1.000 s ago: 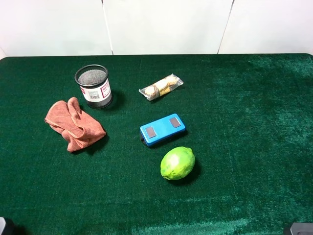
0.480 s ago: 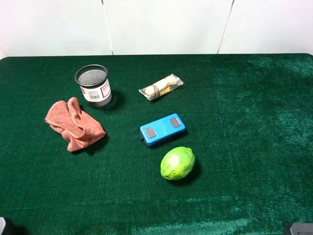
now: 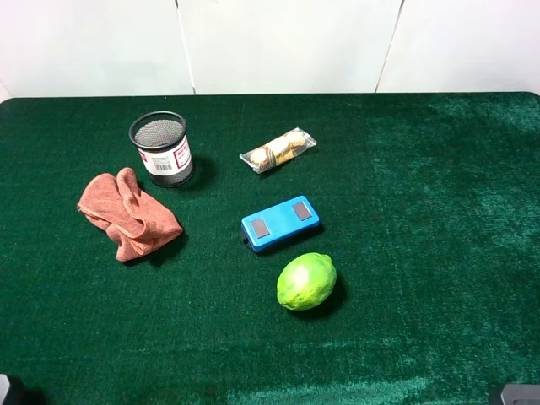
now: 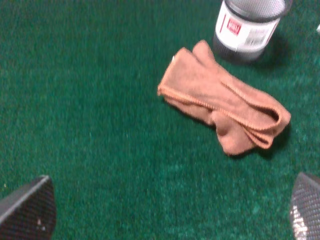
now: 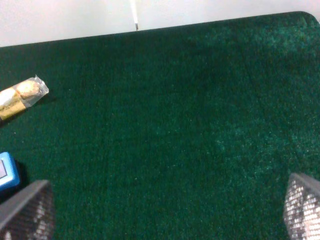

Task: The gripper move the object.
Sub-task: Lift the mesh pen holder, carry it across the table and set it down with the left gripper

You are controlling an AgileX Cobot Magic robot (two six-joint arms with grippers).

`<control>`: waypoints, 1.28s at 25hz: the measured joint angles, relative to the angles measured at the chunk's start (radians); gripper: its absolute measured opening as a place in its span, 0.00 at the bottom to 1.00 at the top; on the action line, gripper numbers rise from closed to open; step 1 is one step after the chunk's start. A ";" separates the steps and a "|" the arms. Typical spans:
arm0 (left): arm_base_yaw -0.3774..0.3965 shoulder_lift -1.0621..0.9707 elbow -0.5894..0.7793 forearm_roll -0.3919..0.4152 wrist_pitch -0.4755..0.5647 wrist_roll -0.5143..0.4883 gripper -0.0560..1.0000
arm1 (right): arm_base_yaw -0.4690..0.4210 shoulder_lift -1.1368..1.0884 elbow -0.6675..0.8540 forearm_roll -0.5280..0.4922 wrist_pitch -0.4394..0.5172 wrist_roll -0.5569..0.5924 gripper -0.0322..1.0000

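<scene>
1. We see the small black wire-mesh cylindrical pen cup (image 3: 160, 148) with a white-and-red label standing upright on the dark green felt-covered table (image 3: 422, 211). It is toward the far left of the high view, and nothing grips it.
2. A crumpled salmon-orange cloth (image 3: 128, 214) lies just beside the pen cup, on its near side and slightly further left.
3. A clear plastic snack packet (image 3: 278, 150) with pale rolls inside lies to the right of the cup, at about the same depth.
4. A bright blue rectangular box (image 3: 280, 223) with two grey panels sits near the middle of the table. A round green lime (image 3: 306, 281) rests just beside it on the near side, apart from it.
5. The left gripper (image 4: 165, 215) has its jaws spread wide, with only felt between its dark textured fingers (image 4: 27, 210). The cloth (image 4: 225, 107) and the cup (image 4: 250, 27) lie ahead of it, well apart from the fingers.
6. The right gripper (image 5: 162, 210) is also spread wide and holds nothing. It is over bare felt, with the packet (image 5: 20, 95) and a corner of the blue box (image 5: 7, 172) off to one side.
</scene>
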 joint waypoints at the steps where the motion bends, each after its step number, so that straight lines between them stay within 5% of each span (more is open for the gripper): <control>1: 0.000 0.026 -0.006 0.000 -0.001 0.000 0.94 | 0.000 0.000 0.000 0.000 0.000 0.000 0.70; 17: 0.000 0.551 -0.222 0.000 -0.035 0.099 0.93 | 0.000 0.000 0.000 0.000 -0.001 0.000 0.70; 25: -0.002 0.793 -0.322 -0.064 -0.089 0.187 0.93 | 0.000 0.000 0.000 0.000 -0.001 0.000 0.70; 32: -0.088 0.980 -0.392 -0.071 -0.166 0.211 0.93 | 0.000 0.000 0.000 0.000 -0.001 0.000 0.70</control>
